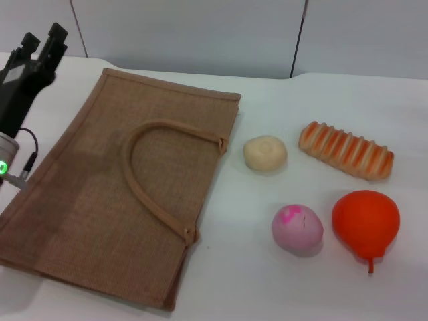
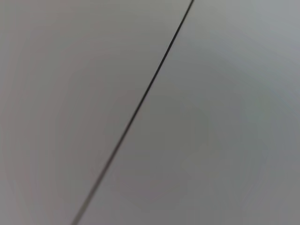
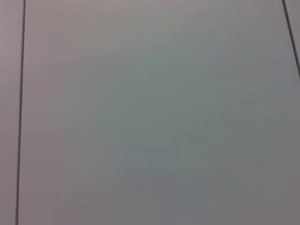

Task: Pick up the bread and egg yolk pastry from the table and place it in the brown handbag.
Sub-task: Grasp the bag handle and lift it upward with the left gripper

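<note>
1. Left gripper [image 1: 45, 39], black, hangs at the far left beside the bag; its fingers are spread
2. Flat tan-brown woven jute handbag [image 1: 87, 200] lies on the white table [image 1: 267, 281]
3. Round cream egg yolk pastry [image 1: 265, 153] sits just right of the bag
4. Ridged orange-and-cream striped bread [image 1: 346, 150] lies farther right

The white table [image 1: 281, 287] carries 5 things: brown handbag [image 1: 87, 207], egg yolk pastry [image 1: 265, 153], bread [image 1: 346, 150], pink bun [image 1: 297, 229], orange fruit [image 1: 366, 221].

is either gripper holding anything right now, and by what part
Nothing is held: the left gripper is raised off to the left, and the bread and egg yolk pastry lie untouched.
</note>
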`<state>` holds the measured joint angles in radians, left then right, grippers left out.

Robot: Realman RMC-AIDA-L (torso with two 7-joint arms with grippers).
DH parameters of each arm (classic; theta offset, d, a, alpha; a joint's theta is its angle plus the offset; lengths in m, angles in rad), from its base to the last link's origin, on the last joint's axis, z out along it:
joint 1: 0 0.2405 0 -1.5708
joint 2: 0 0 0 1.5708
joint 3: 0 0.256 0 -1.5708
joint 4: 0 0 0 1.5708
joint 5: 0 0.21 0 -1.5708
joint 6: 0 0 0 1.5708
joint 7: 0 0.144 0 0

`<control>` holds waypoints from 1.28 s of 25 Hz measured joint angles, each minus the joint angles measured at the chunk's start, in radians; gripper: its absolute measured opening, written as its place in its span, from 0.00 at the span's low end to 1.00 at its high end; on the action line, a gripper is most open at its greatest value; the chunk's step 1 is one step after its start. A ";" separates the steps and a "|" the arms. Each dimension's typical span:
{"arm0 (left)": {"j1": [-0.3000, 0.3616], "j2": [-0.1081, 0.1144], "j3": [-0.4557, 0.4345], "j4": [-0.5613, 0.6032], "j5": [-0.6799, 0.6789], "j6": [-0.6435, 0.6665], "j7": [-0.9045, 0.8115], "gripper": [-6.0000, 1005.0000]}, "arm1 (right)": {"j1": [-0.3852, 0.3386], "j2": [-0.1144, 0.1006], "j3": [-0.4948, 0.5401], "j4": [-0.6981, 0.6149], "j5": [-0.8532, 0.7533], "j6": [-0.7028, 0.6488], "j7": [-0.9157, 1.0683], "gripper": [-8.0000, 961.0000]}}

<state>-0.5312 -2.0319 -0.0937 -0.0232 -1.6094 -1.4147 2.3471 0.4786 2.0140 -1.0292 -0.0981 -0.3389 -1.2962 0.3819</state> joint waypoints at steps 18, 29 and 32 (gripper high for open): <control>-0.253 0.042 0.000 0.631 1.148 0.104 -1.183 0.70 | 0.003 0.000 0.000 -0.004 0.000 0.000 0.000 0.90; -0.303 0.031 0.289 0.638 1.300 0.176 -1.338 0.67 | 0.000 0.000 0.003 -0.008 0.000 0.000 0.000 0.89; -0.304 0.029 0.327 0.638 1.300 0.197 -1.359 0.66 | 0.000 0.000 0.010 -0.008 0.000 0.000 0.000 0.89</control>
<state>-0.8347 -2.0034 0.2330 0.6152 -0.3092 -1.2176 0.9879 0.4787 2.0141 -1.0192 -0.1057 -0.3390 -1.2961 0.3819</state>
